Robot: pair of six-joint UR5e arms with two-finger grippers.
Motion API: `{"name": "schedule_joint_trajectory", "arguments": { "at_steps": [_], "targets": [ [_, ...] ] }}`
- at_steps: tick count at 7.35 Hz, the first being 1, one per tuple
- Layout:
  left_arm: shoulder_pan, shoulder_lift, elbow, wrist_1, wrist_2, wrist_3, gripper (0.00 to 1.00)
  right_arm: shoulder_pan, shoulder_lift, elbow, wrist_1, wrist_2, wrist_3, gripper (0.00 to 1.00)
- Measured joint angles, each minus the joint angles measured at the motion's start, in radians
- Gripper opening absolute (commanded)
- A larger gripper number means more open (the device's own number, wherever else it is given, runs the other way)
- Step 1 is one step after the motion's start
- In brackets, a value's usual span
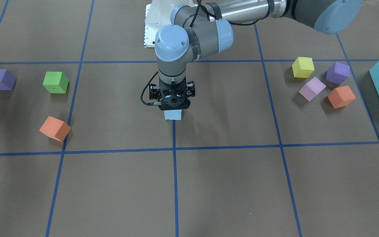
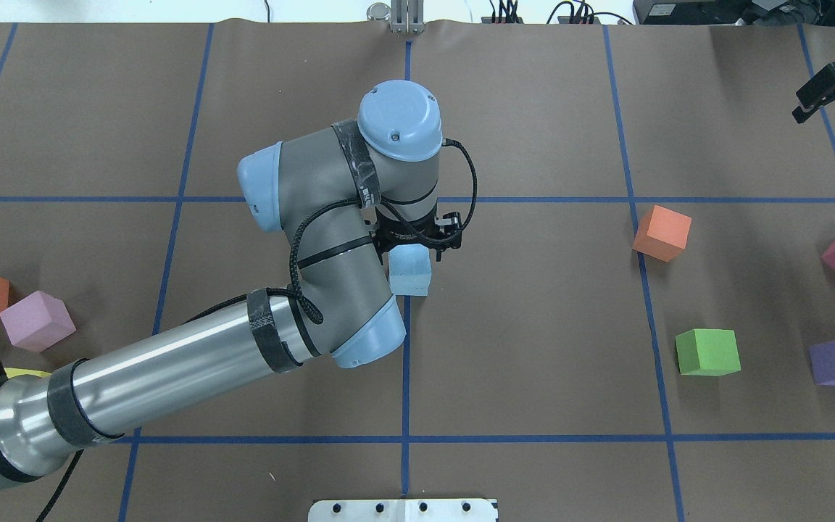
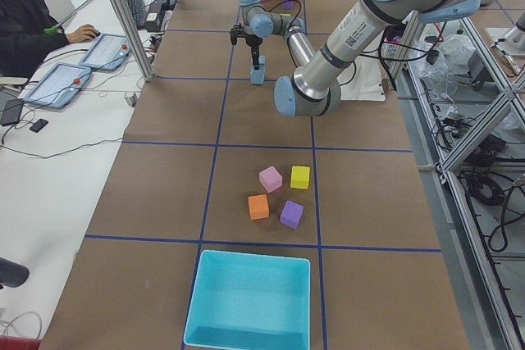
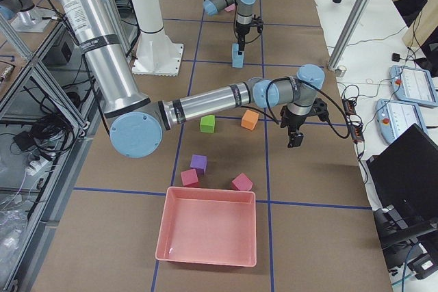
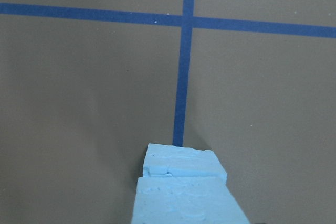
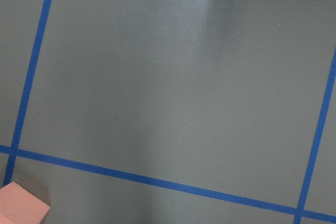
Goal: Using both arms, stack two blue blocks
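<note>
Blue blocks [image 4: 237,56] were found stacked at the table's middle, on the blue tape line [image 1: 175,184] running out from the robot's base. In the left wrist view the upper block [image 5: 186,203] sat nearest the lens. The lower block [image 5: 181,161] showed just beyond it, slightly offset, and the two appeared to touch. The left gripper [image 1: 172,106] stood upright directly over the stack, its body covering the upper block in the front-facing view. Its fingers were opening, not clamping that block.

Farther out on the robot's right lay a green cube [image 1: 55,82] and an orange cube [image 1: 55,128], well apart from the stack. On the robot's left, a yellow cube [image 1: 303,67], lilac cube [image 1: 312,88], purple cube [image 1: 338,73] and second orange cube [image 1: 341,96] lay clustered.

The right gripper [image 4: 294,140] hung above the brown table cover [image 1: 229,184] near the orange cube. Whether its jaws were parted could not be determined.

Farthest off, a turquoise box [image 3: 246,342] sat at the table's left end and a pink tray [image 4: 205,256] at its right end.
</note>
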Motion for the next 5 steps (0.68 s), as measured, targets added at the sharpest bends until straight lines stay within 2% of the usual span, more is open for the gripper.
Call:
{"name": "schedule_joint_trajectory", "arguments": {
  "at_steps": [2,4,5],
  "targets": [
    [-0.152,0.06,-0.133,0.095,-0.09,0.174,0.98,0.0,-0.002,-0.001,0.0,-0.001,0.004,1.0],
    [-0.365,0.257,-0.332,0.187,-0.212,0.465,0.98,0.0,-0.01,-0.002,-0.001,-0.001,0.005,1.0],
    [-0.466,0.37,-0.402,0.201,-0.25,0.616,0.98,0.0,-0.016,-0.001,0.0,0.0,0.006,1.0]
  ]
}}
